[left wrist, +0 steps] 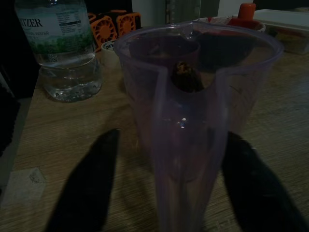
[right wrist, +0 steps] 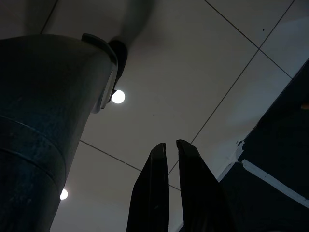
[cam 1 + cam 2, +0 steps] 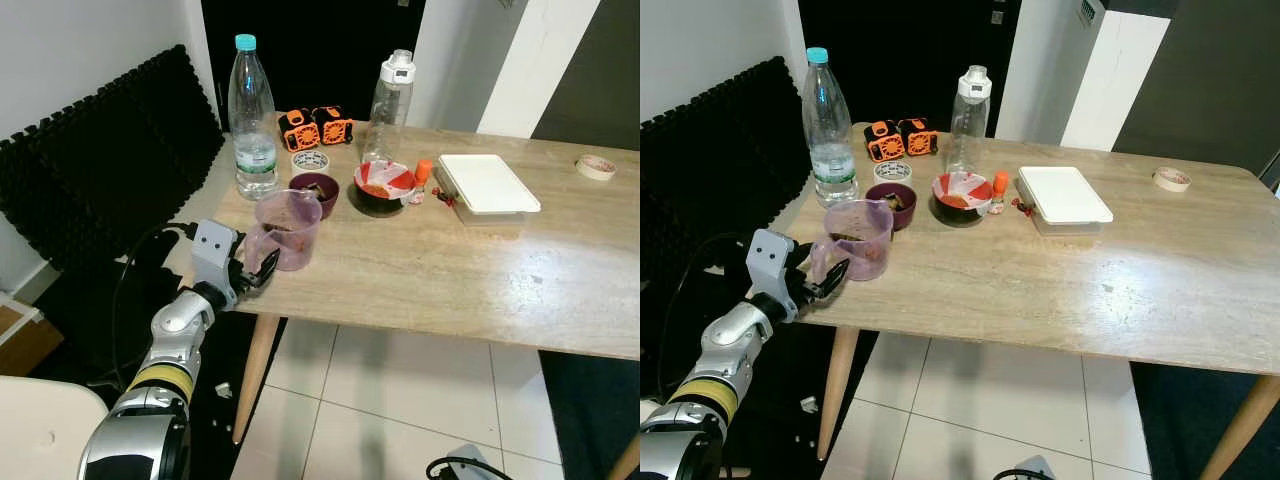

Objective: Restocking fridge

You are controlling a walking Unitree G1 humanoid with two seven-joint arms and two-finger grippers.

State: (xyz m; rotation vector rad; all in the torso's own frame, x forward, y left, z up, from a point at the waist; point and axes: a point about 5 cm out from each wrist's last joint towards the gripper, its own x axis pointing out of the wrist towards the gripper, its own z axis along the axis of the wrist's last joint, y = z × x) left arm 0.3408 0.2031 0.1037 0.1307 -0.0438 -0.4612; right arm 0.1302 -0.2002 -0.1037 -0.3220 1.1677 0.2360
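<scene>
Purple measuring jug point(image 3: 288, 229) upright near desk point(image 3: 480, 270) corner, beside water bottle point(image 3: 254, 115). Left hand point(image 3: 254, 272) at its handle, fingers point(image 1: 87, 188) apart, flanking it. Right hand point(image 2: 170, 147) idle, fingers nearly together over floor tiles point(image 2: 193, 72).

The head views are evenly lit and sharp; both wrist views are dim.
</scene>
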